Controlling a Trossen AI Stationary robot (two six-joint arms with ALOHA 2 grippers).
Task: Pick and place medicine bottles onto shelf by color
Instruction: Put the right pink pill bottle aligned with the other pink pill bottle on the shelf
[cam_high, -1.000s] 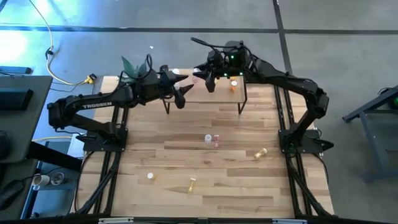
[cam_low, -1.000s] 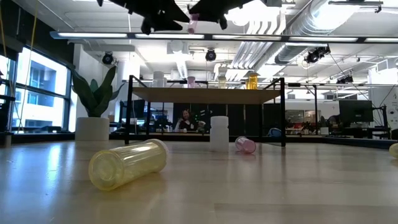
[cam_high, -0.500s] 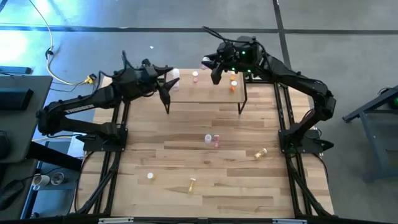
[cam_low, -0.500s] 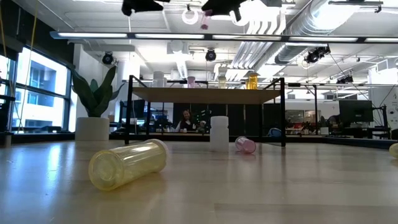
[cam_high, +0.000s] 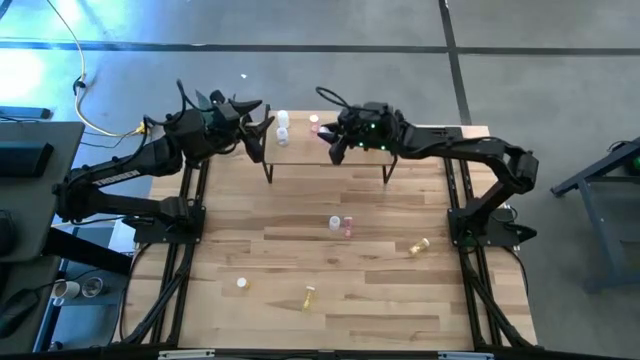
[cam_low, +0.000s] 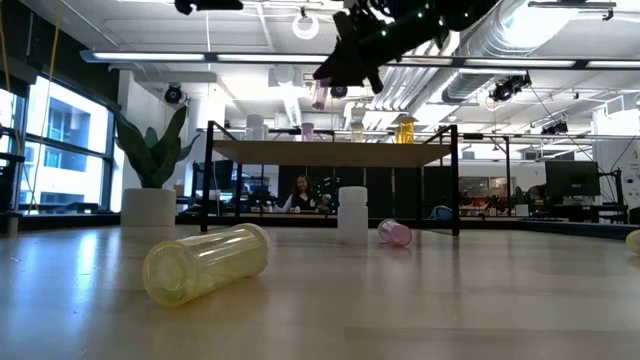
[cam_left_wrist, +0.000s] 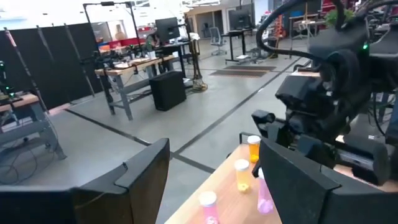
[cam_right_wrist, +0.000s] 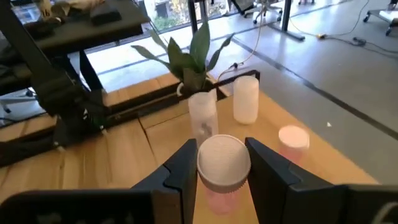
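The shelf (cam_high: 300, 152) stands at the table's far edge. Two white bottles (cam_high: 283, 127) and a pink one (cam_high: 314, 122) stand on it; the low view also shows a yellow bottle (cam_low: 357, 130) and an orange bottle (cam_low: 405, 130) there. My right gripper (cam_high: 333, 143) is over the shelf's middle, shut on a pink bottle (cam_low: 320, 95). My left gripper (cam_high: 258, 125) stands open and holds nothing, level, just off the shelf's left end. My right gripper pinches the pink bottle between its two fingers (cam_right_wrist: 181, 167) at the white-capped end (cam_right_wrist: 224, 163). The fingers slant down from the table's right. The bottle hangs tilted below them, its pink body (cam_low: 319, 97) clear of the shelf board.
Loose on the table are a standing white bottle (cam_high: 335, 222) beside a lying pink one (cam_high: 348, 228), a yellow one (cam_high: 418, 246) at the right, and two yellow ones (cam_high: 308, 296) near the front. A potted plant (cam_low: 150, 190) stands at the far left.
My left gripper has drawn back from the right gripper toward the table's left edge and risen a little. My right gripper, keeping the pink bottle, first rose and then came down toward the shelf; the bottle now hangs lower, just above the standing bottles.
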